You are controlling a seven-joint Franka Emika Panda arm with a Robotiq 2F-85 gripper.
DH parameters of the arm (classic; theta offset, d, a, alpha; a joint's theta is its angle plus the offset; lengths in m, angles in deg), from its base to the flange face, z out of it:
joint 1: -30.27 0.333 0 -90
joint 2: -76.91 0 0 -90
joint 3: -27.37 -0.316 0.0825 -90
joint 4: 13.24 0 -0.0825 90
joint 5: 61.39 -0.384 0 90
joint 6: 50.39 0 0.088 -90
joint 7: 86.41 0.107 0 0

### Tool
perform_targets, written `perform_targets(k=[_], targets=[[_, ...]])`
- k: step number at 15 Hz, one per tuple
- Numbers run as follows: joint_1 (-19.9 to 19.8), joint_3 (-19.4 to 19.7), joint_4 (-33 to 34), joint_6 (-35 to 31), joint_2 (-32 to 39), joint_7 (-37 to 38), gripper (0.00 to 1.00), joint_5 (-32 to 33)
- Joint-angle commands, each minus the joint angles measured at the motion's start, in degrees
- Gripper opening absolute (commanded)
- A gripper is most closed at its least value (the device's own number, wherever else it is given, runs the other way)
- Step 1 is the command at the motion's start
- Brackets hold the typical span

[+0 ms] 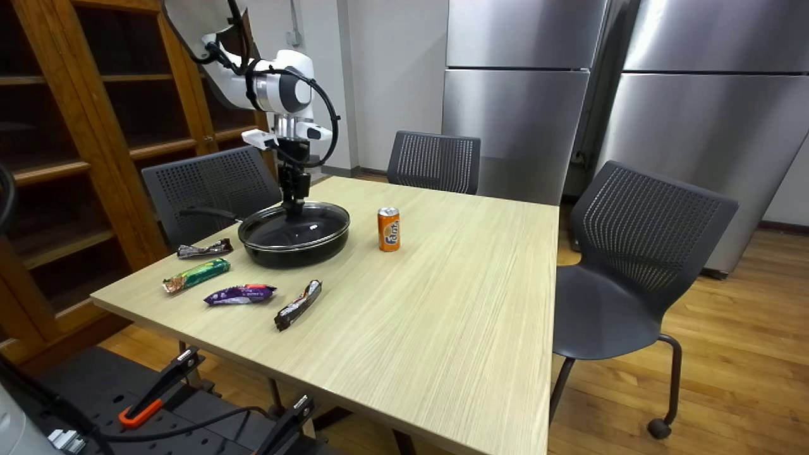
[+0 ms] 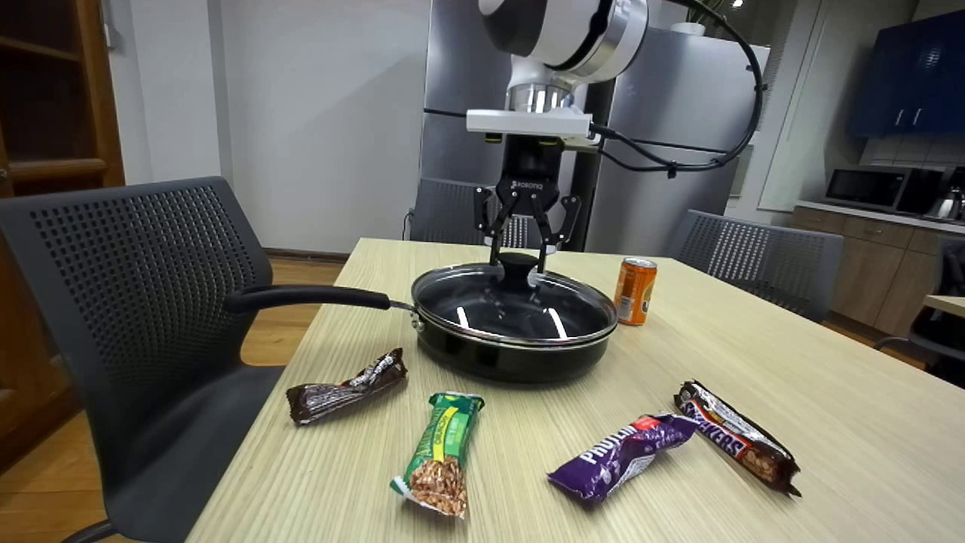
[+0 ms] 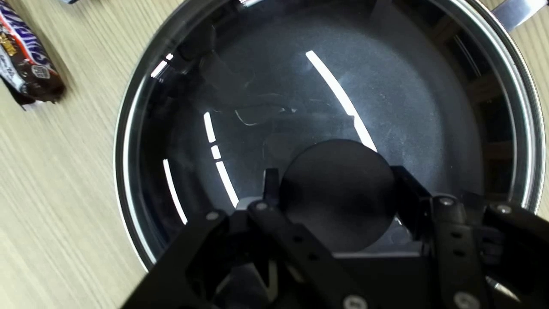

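Steel refrigerators (image 1: 515, 133), gray chairs (image 1: 632, 253), wooden floor (image 1: 746, 354)

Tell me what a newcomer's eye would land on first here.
The eye goes first to the black gripper, closed around the knob of the glass lid on the black pan. Next comes the bright orange Fanta can, upright on the table, apart from the pan. Then the purple wrapped bar stands out, lying nearer the camera than the pan in both exterior views.
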Motion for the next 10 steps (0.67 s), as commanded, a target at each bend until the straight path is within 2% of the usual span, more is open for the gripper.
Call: perform_targets(k=[1, 10], targets=[[1.80, 1.16, -1.15, 0.71, -3.67, 2.91, 0.39, 1.86], [2.30, 2.01, -4.44, -1.59, -8.37, 5.34, 0.39, 3.89]])
